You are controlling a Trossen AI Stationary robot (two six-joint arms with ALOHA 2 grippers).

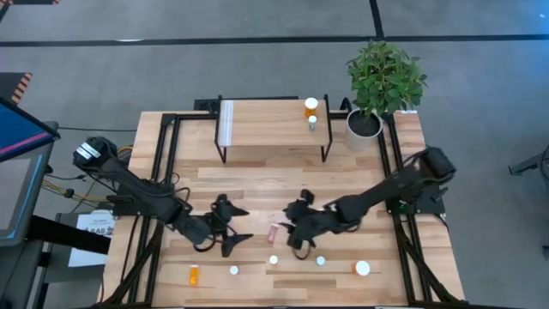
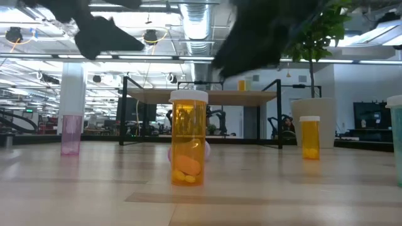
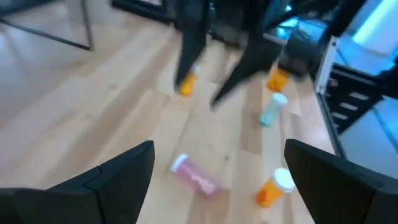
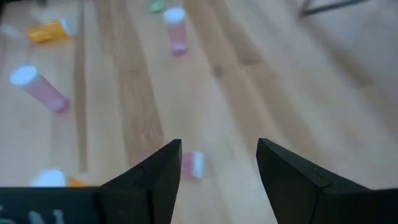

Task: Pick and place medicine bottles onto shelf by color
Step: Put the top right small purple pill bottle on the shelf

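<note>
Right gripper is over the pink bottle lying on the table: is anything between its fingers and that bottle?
Nothing visible. The right gripper is open above the lying pink bottle, and bare tabletop shows around the bottle. The left gripper hangs open nearby to one side, not between them.

Left arm reaches in from its base at the left edge of the bench, angled toward centre; its left end effector [image 1: 233, 225] hangs low over the front half with fingers spread wide, nothing between them. Right arm mirrors it from the right side, elbow raised. Its right end effector [image 1: 297, 226] sits near centre, fingers [image 4: 155, 180] parted and empty, pointed down at the bench.
</note>
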